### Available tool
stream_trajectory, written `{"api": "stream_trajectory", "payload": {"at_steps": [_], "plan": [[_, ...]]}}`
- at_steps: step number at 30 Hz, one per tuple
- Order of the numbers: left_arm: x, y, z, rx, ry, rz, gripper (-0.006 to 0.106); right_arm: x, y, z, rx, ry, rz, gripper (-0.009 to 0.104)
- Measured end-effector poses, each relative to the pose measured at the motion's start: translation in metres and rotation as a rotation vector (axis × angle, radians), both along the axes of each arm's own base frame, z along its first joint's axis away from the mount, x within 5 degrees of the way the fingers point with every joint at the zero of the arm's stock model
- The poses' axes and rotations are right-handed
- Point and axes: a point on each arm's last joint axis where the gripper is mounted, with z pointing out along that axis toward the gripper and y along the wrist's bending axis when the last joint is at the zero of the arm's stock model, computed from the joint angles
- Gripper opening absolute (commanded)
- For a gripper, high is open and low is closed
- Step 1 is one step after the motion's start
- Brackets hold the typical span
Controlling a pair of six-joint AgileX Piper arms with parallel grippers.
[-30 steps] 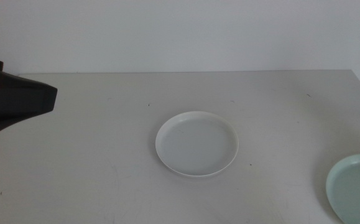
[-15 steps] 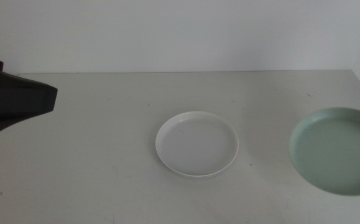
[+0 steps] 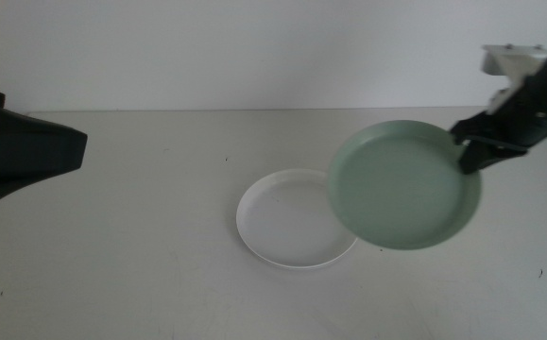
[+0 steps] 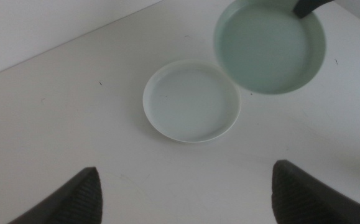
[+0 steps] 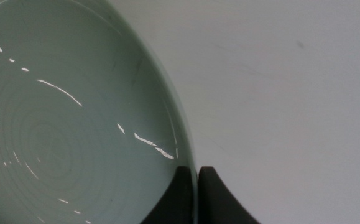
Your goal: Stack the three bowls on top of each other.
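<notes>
While the pale grey matte table carries only 1 bowl in the middle view, the relation that matters is how the carried bowl lies against that resting one. Held bowl: shallow round pale mint green bowl with a low rim, lifted off the table and tilted, its inner face turned toward the camera; its edge overlaps the right side of the resting bowl in the picture, so it sits above and off-centre to the right, not concentric. Resting bowl: shallow round white bowl with a low rim, flat on the table near the middle, upright, nothing in it. Judgement: the green bowl needs to go further left and level out before lowering, or it will land on the white rim. Right gripper comes in from the right, jaws pinched on the green bowl's rim at its far right edge; the right wrist view shows the 2 jaws nearly together with the rim between them. Left gripper hovers above the table with jaws spread wide, holding nothing, waiting at the left. Grey-blue bowl: not in any view. Green bowl surface glossy, with faint concentric rings.
</notes>
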Motion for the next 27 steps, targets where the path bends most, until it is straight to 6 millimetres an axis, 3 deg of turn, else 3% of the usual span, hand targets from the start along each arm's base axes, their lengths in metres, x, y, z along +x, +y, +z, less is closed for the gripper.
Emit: {"api": "stream_trajectory", "payload": {"at_steps": [5,17,27], "plan": [[0.0,0.0,0.0,0.0,0.0,0.0,0.105,0.019,0.037,-0.006,0.019,0.002,0.051,-0.001],[0.0,0.0,0.0,0.0,0.0,0.0,0.105,0.063,0.101,-0.032,0.059,-0.018,0.164,-0.001],[0.0,0.0,0.0,0.0,0.0,0.0,0.105,0.073,0.121,-0.069,0.087,0.017,0.19,-0.001]]}}
